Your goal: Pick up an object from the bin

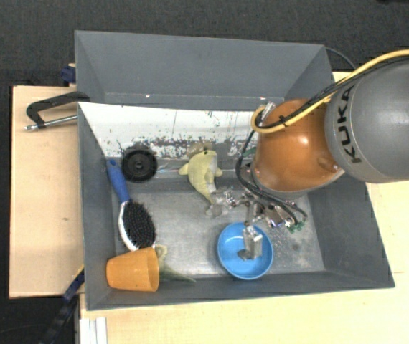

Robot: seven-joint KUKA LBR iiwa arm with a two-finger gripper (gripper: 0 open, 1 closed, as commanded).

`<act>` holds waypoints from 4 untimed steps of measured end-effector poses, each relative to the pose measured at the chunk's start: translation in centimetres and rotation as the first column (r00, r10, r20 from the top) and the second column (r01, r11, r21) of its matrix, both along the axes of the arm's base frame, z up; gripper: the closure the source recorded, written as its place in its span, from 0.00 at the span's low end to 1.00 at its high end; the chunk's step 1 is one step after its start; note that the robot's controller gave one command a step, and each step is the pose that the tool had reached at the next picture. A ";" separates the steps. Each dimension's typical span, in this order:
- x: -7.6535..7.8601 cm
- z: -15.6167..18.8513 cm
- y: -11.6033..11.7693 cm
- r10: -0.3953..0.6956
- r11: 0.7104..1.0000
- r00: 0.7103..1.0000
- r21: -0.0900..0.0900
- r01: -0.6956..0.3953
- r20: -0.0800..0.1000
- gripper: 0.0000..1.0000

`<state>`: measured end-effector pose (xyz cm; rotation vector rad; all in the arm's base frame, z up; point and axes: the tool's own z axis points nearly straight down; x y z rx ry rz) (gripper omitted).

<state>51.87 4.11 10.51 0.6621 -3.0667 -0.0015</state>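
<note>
My gripper (250,244) reaches down from under the orange wrist cover into a shallow blue bowl (234,261) that lies at the front of the bin, right of centre. The gripper's metal tip stands over the inside of the bowl, near its middle. A yellow plush toy (202,172) lies just behind and to the left of the gripper, near the back wall.
A hairbrush with a blue handle and black bristles (134,223) lies along the left wall. A black round disc (139,165) sits in the back left corner. An orange cup (133,271) lies on its side in the front left corner.
</note>
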 end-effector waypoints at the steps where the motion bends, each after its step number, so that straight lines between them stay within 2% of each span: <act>1: -1.6 -3.5 0.4 0.212 0.977 0.977 0.001 -0.212 0.002 0.00; 2: 0.7 -3.4 0.6 0.460 0.888 0.888 0.000 -0.460 0.011 0.00; 3: 0.7 -3.4 0.6 0.459 0.888 0.888 0.001 -0.459 0.010 1.00; 4: 2.9 11.7 3.1 0.389 0.921 0.921 -0.002 -0.389 0.020 1.00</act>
